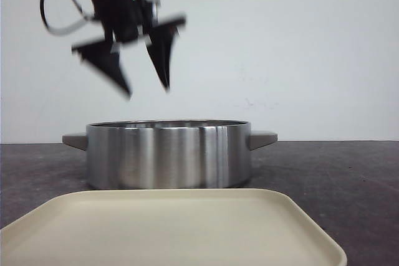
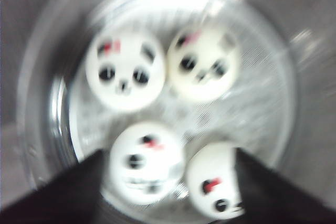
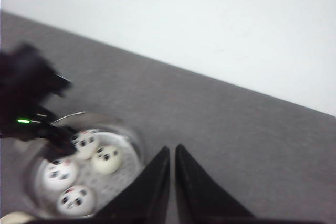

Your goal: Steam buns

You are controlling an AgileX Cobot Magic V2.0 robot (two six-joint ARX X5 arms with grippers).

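Several white buns with black panda faces lie inside the steel steamer pot (image 1: 168, 154) on its perforated floor. In the left wrist view they sit close together: one bun (image 2: 125, 71), a second bun (image 2: 203, 62), a third bun (image 2: 147, 162) and another bun (image 2: 215, 179). My left gripper (image 1: 148, 91) hangs open well above the pot's rim, holding nothing. From the front, the pot wall hides the buns. My right gripper (image 3: 172, 148) is shut on nothing, high over bare table beside the pot (image 3: 134, 140).
A cream tray (image 1: 168, 228) lies in front of the pot at the near edge. The pot has two grey side handles (image 1: 262, 139). The dark grey table (image 1: 336, 179) stretches to the right, and a white wall stands behind it.
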